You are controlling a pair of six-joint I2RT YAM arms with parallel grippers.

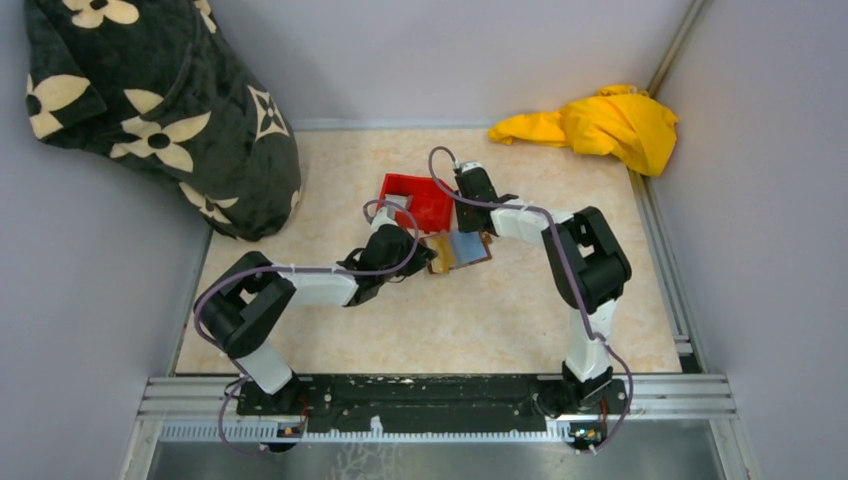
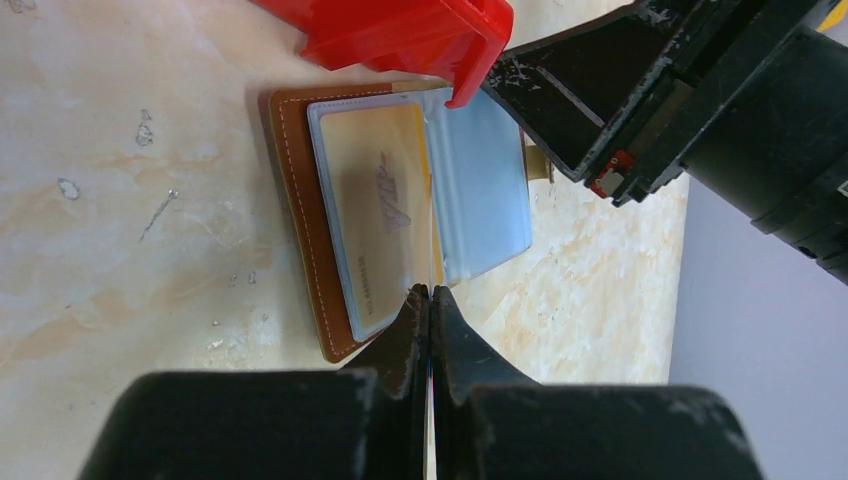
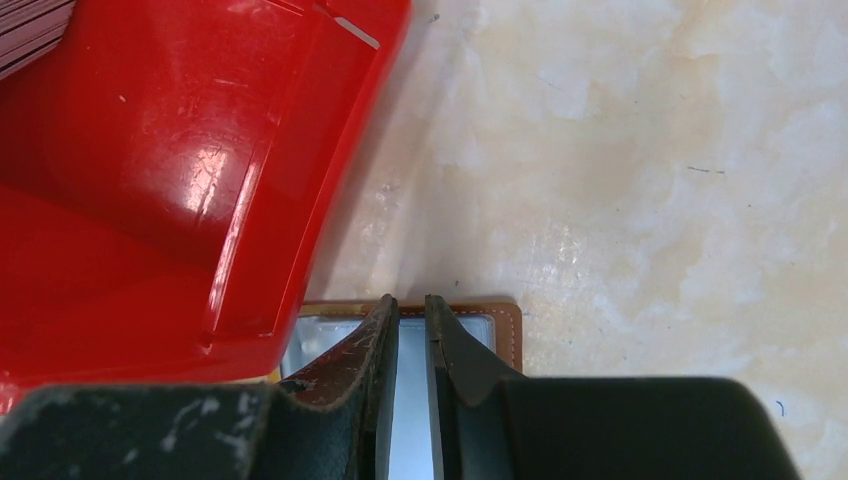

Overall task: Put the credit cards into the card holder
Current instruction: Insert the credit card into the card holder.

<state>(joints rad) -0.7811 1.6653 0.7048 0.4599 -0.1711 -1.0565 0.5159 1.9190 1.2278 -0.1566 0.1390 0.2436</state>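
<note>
Your left gripper [image 2: 430, 292], clenched shut, hovers just above the open card holder [image 2: 295, 200] at 5 o'clock of the red bin [image 2: 400, 35]. Your right gripper [image 3: 410, 300] hovers narrowly parted; its grasp is unclear.

Brown card holder [image 2: 295, 200] open beside red bin [image 2: 400, 35], yellow card [image 2: 385, 200] sleeved inside, pale blue card [image 2: 485, 185] alongside

The card holder [image 2: 295, 210] is brown with a pale stitched border; one clear pocket shows yellow-tan with faint grey script, the other pale blue-grey. The bin [image 1: 425, 200] is glossy red, and the table [image 1: 450, 320] is cream marbled with peach. My arms [image 1: 320, 288] are white and black with purple cables [image 1: 560, 265]; behind them are a black blanket [image 1: 150, 100] patterned with cream flowers and a plain yellow cloth [image 1: 605, 125].
</note>
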